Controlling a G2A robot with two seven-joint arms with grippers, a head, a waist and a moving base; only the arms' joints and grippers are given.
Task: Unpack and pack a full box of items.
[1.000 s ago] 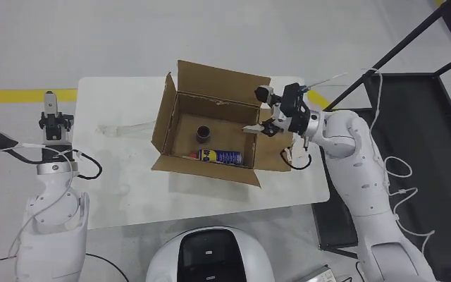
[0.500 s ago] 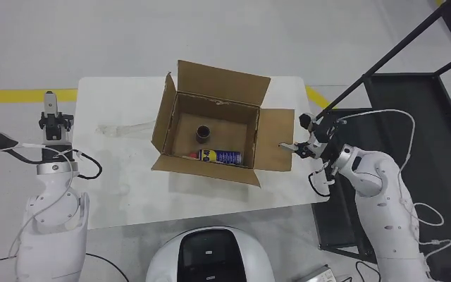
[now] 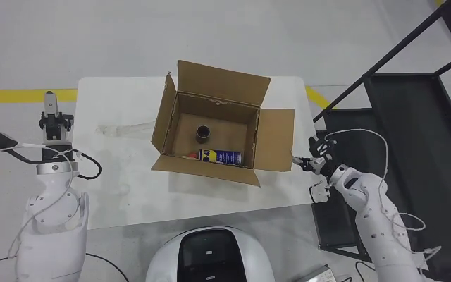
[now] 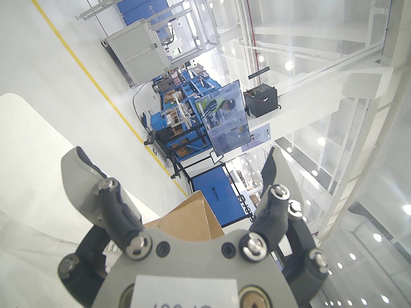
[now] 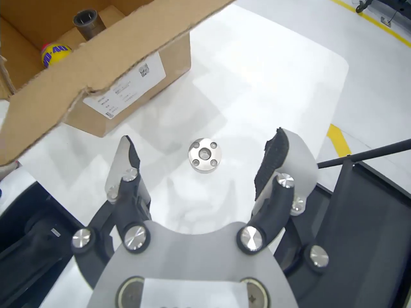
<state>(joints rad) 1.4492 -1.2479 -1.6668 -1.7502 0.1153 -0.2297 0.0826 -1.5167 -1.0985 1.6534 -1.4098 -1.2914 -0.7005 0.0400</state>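
Right wrist view: the right gripper (image 5: 203, 141) is held spread wide, nothing grasped; a metal disc (image 5: 205, 155) is seen on the table (image 5: 273, 75) just beside the box (image 5: 176, 59), below the gap between the fingers (image 5: 273, 155). A spray can (image 3: 220, 156) and a dark cup (image 3: 204, 132) are seen inside the box, so packing is judged unfinished. The gripper is best lowered to the disc, so the disc can be grasped, and the overhanging flap (image 5: 128, 39) must be cleared on the way into the box. The left gripper (image 4: 175, 153), likewise spread and empty, is held well apart from the box.

A black rack (image 3: 412, 113) stands beside the white table (image 3: 120, 176), near a yellow floor line (image 3: 21, 94).
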